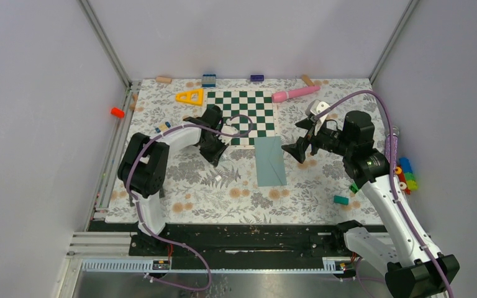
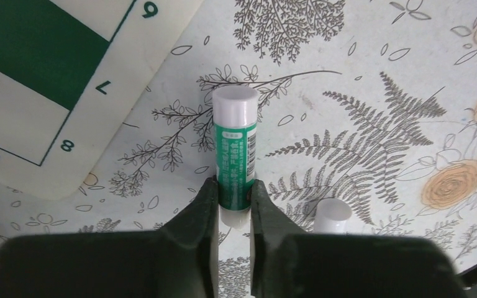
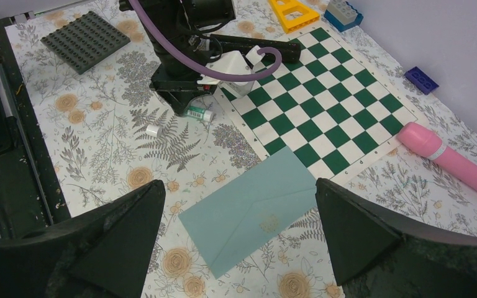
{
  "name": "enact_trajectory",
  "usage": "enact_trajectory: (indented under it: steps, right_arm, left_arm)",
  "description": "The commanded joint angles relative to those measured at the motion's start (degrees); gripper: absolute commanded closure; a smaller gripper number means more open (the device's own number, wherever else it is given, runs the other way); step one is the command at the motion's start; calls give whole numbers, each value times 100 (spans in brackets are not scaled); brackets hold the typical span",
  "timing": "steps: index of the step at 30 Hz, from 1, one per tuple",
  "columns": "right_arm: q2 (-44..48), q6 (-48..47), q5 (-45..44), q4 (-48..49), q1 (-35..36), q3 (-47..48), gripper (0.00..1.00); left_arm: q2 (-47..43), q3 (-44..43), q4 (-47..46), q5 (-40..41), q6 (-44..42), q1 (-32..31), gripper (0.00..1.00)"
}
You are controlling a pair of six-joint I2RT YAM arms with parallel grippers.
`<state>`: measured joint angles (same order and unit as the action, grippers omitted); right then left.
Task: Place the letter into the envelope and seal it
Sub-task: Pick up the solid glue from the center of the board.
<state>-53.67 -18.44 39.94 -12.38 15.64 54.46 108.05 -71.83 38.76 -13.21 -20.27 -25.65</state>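
Observation:
The teal envelope (image 1: 269, 161) lies flat on the flowered cloth, flap folded down, just below the chessboard; it also shows in the right wrist view (image 3: 258, 208). The letter is out of view. My left gripper (image 2: 233, 186) is down on the cloth left of the envelope, shut on a green and white glue stick (image 2: 235, 149) that lies flat. Its fingers press both sides of the tube's lower end. A small white cap (image 2: 333, 215) lies loose beside it. My right gripper (image 3: 239, 186) hovers wide open above the envelope's right side, holding nothing.
The green-white chessboard (image 1: 243, 112) lies behind the envelope. A pink cylinder (image 1: 295, 94) and a yellow triangle (image 1: 190, 97) sit at the back. A dark grey studded baseplate (image 3: 85, 40) lies near the left arm. Coloured bricks (image 1: 404, 174) crowd the right edge.

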Motion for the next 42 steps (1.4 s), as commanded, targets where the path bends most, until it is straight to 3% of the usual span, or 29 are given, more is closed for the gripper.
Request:
enact_trajectory:
  steps: [1,6,11,16,19,27,42]
  right_arm:
    - [35,10,-48,144,-8,-12,2]
    - [-213,721,-25,328,-62,53,1]
    - [-972,2311,489,229,-299,503,2]
    - [-2137,4086,1667,185,-386,815,16]
    - [-2522,4761,2045,768,-386,630,22]
    - [-2775,5498,2166,1743,-277,206,22]
    - [-3246,5027,1787,1360,383,311,29]
  left_arm:
    - [-324,103,-125,-319,-3,10,100]
    - [-1025,-102,-103,-462,-150,-21,100]
    - [-2116,-435,-36,-538,-276,-379,100]
    - [-2922,-309,-36,-404,-546,-1144,100]
    - [-2939,-153,-36,-342,-568,-1453,100]
    - [-2497,-213,-36,33,-557,-1894,100]
    - [-2359,-155,-88,114,-526,-2100,100]
